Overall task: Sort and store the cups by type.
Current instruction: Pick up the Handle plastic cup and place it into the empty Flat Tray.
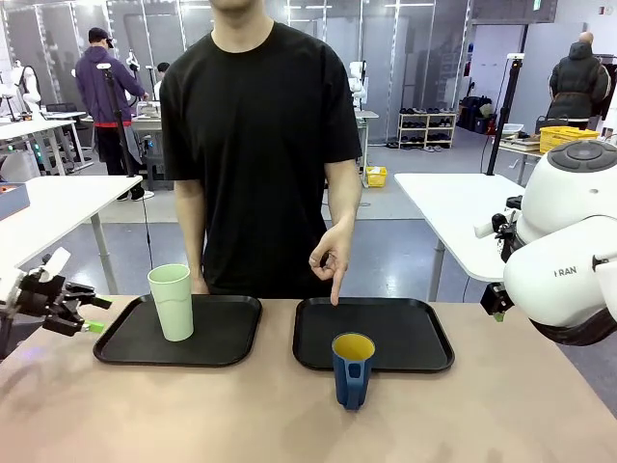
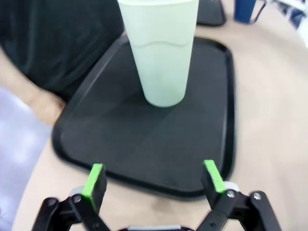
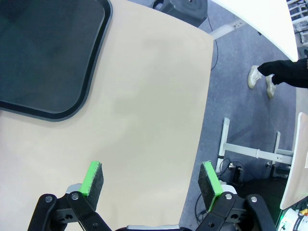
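A tall pale green tumbler (image 1: 172,301) stands upright on the left black tray (image 1: 217,338). The dark blue cup (image 1: 353,369), yellow inside, stands on the table against the front rim of the right black tray (image 1: 405,333), its handle toward me. My left gripper (image 1: 96,314) hovers open at the table's left edge, aimed at the tumbler (image 2: 163,53), which stands well beyond its fingertips (image 2: 96,179); the blue cup (image 2: 248,9) shows far off. The right gripper (image 3: 151,183) hangs open over bare table, to the side of the right tray (image 3: 48,57).
A person stands at the far side; one hand (image 1: 333,265) points a finger down at the right tray, the other hand (image 2: 45,103) rests by the left tray (image 2: 144,139). The table's right edge (image 3: 204,106) and the floor lie just beyond my right gripper.
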Available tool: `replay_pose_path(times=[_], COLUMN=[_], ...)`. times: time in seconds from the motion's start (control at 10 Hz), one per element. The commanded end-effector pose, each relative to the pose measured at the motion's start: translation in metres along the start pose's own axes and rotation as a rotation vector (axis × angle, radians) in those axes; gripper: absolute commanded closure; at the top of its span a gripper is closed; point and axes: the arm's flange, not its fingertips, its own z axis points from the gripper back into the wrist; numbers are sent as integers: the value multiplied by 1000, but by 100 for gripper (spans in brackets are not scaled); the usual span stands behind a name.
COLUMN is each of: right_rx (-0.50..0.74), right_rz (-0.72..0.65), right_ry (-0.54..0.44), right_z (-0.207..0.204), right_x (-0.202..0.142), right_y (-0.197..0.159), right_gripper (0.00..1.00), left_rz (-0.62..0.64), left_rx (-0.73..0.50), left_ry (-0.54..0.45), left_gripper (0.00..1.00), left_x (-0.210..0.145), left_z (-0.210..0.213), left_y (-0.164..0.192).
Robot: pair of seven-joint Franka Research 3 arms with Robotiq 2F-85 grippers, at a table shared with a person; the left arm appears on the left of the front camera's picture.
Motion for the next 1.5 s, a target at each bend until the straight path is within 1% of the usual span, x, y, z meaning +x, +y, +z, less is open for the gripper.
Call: replay_pose_path(times=[0.0, 0.1, 0.2, 0.4, 0.5, 0.6, 0.9, 1.0, 1.2, 1.3, 1.4], right_rx=[-1, -1, -1, -1, -1, -1, 0, 67, 68, 119, 176], right_rz=[0, 0, 0, 0, 0, 0, 0, 130, 380, 577, 684], right_ry=[-1, -1, -1, -1, -1, -1, 0, -48, -82, -88, -79], right_z=[-1, -1, -1, -1, -1, -1, 0, 3, 9, 15, 18], right_x=[0, 0, 0, 0, 0, 0, 0, 4, 9, 8, 5], right_y=[0, 0, 0, 0, 0, 0, 0, -2, -8, -10, -10], right_gripper=[0, 0, 0, 0, 0, 0, 0, 0, 0, 0, 0], left_rz=[-24, -18, -15, 0, 17, -28, -28, -28, -28, -28, -28], left_rx=[128, 187, 184, 200, 202, 209, 209, 209, 209, 209, 209], left_ry=[216, 292, 300, 357, 348, 317, 317, 317, 317, 317, 317], left_gripper=[0, 0, 0, 0, 0, 0, 0, 0, 0, 0, 0], left_x=[23, 25, 28, 31, 28, 26, 26, 26, 26, 26, 26], left_z=[3, 7, 9, 13, 15, 15, 15, 15, 15, 15, 15], left_y=[-39, -44, -48, -52, -47, -49, -49, -49, -49, -49, -49])
